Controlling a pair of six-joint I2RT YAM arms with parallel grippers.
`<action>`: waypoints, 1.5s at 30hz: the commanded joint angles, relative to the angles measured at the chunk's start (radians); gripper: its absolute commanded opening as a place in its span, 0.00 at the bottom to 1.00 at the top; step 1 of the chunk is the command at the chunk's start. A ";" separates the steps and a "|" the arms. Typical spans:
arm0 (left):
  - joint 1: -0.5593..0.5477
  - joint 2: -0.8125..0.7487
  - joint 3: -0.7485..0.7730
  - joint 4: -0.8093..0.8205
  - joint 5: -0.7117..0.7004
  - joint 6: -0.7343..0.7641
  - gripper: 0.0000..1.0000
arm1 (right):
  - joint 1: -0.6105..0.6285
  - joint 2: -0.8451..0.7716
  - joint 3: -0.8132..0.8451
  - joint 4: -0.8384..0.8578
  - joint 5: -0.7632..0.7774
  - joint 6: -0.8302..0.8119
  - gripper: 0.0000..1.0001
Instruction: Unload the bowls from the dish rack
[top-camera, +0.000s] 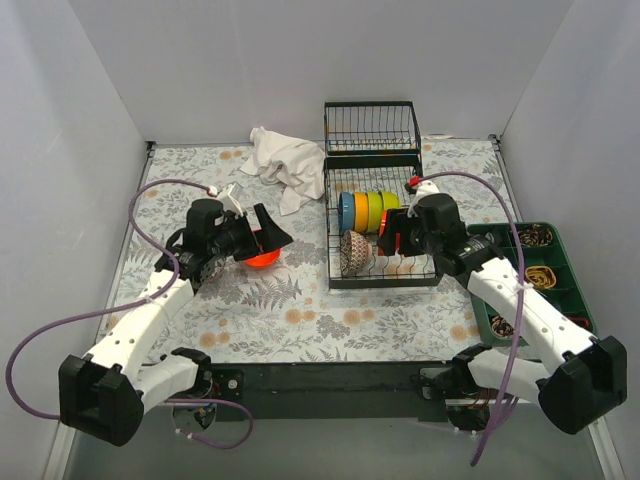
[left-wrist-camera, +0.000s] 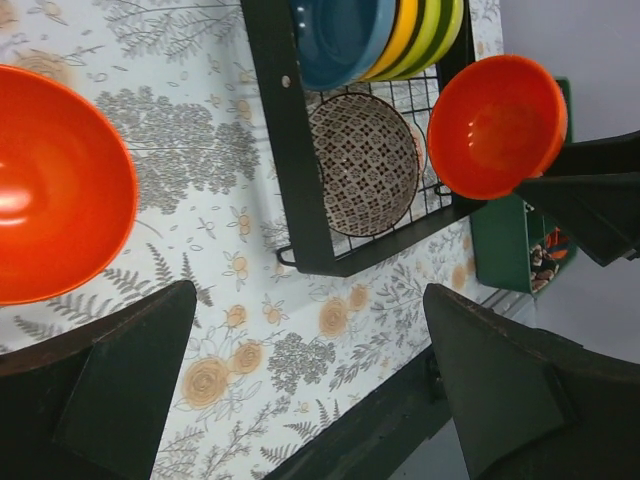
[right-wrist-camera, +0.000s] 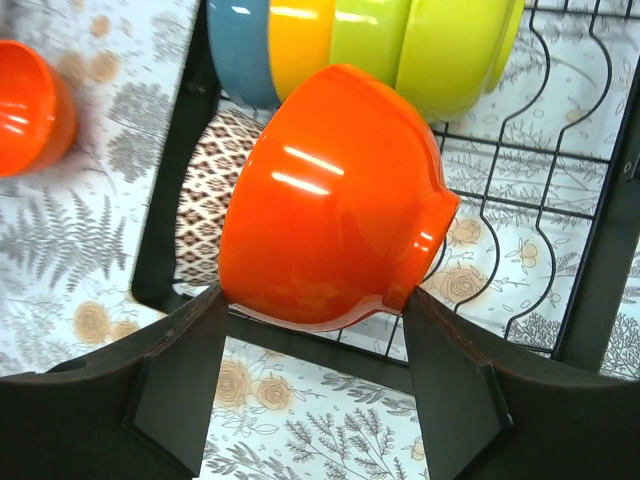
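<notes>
The floral-patterned desk (top-camera: 300, 320) carries the black wire dish rack (top-camera: 380, 284), with coloured bowls (top-camera: 368, 208) on edge inside. The right hand (right-wrist-camera: 315, 310) pinches a glossy orange round bowl (right-wrist-camera: 330, 190) over its near side. It is probably light, rigid and slippery, best gripped across the rim. The left hand (left-wrist-camera: 308, 295) gapes wide.

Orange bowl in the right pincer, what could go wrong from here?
The right pincer grips the held orange bowl between its glossy rim and foot; it might slip onto the patterned bowl in the dish rack.
It hangs close to the lime bowl; a careless swing could knock that row.
The left pincer and the other orange bowl occupy the table beside the rack, so a collision is possible.
</notes>
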 joint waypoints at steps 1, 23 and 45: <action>-0.065 0.054 0.030 0.123 0.011 -0.078 0.98 | -0.003 -0.087 0.077 0.017 -0.060 0.010 0.25; -0.309 0.240 0.057 0.524 0.013 -0.300 0.81 | -0.003 -0.216 -0.003 0.365 -0.619 0.154 0.28; -0.306 0.050 -0.020 0.266 -0.370 -0.167 0.00 | -0.003 -0.253 -0.090 0.314 -0.446 0.113 0.97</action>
